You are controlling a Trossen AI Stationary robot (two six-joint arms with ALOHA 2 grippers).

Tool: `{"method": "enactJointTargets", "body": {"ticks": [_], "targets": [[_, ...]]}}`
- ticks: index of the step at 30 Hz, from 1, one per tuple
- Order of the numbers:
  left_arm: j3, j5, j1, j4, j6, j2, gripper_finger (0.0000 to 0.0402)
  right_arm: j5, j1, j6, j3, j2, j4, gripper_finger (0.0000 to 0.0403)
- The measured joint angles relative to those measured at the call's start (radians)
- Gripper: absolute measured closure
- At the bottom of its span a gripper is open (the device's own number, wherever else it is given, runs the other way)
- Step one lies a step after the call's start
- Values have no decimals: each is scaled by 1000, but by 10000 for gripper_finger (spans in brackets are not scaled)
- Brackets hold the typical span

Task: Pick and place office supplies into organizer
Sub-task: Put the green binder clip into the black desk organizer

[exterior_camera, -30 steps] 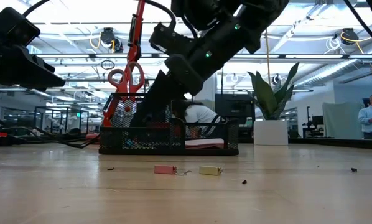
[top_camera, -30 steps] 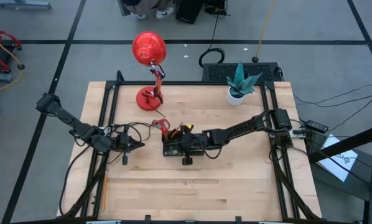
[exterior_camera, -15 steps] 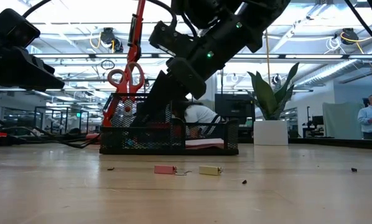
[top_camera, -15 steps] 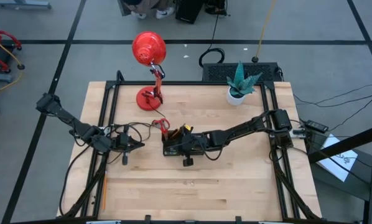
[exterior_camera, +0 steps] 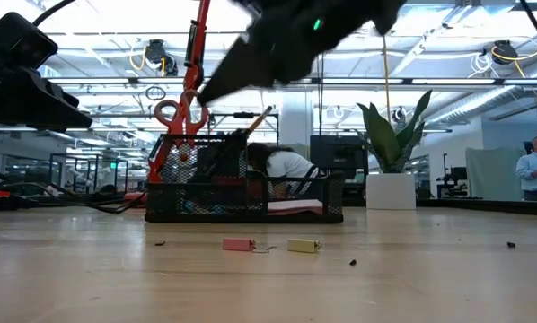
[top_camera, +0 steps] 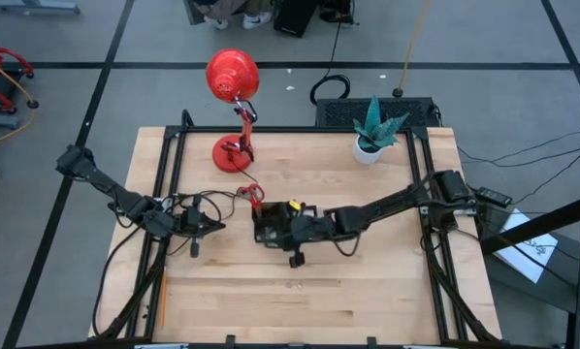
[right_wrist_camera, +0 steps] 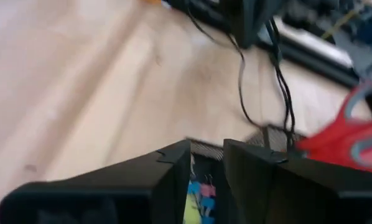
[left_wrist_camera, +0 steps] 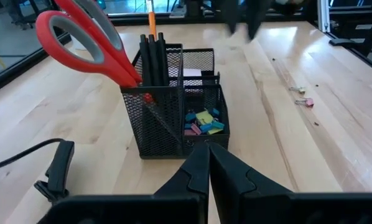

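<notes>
The black mesh organizer [left_wrist_camera: 173, 118] stands mid-table and also shows in the high view [top_camera: 273, 229]. It holds red-handled scissors [left_wrist_camera: 86, 43], black pens [left_wrist_camera: 155, 59], an orange pencil [left_wrist_camera: 152, 22], a pale sticky-note pad [left_wrist_camera: 192, 73] and small coloured clips [left_wrist_camera: 201, 121]. My right gripper [right_wrist_camera: 208, 165] hovers above the organizer [exterior_camera: 246, 193]. Its fingers stand a narrow gap apart with nothing between them. My left gripper [left_wrist_camera: 208, 158] is shut and empty, to the left of the organizer [top_camera: 210, 225].
A pink clip [exterior_camera: 239, 244] and a yellow clip [exterior_camera: 303, 245] lie on the table near the organizer, toward the near edge. A red desk lamp [top_camera: 234, 82] stands at the back left. A potted plant [top_camera: 372, 131] stands at the back right. A black cable [top_camera: 227, 194] runs by the organizer.
My right gripper has risen quickly up out of the organizer and now hovers above it. The organizer and its contents have stayed in place.
</notes>
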Motion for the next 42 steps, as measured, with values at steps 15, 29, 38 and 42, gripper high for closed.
{"method": "enactJointTargets", "body": {"ticks": [15,29,38,42], "targets": [[0,186,-51,186,-120,100,382,131,165,95,-236,-228,211,401],[278,62,-160,520,-59,856,383,206,164,192,-734,-473,704,402],[551,-13,-85,515,-185,1161,382,208,165,199,-795,-566,739,401],[646,44,-67,450,-306,1248,380,207,165,176,-796,-569,736,402]]}}
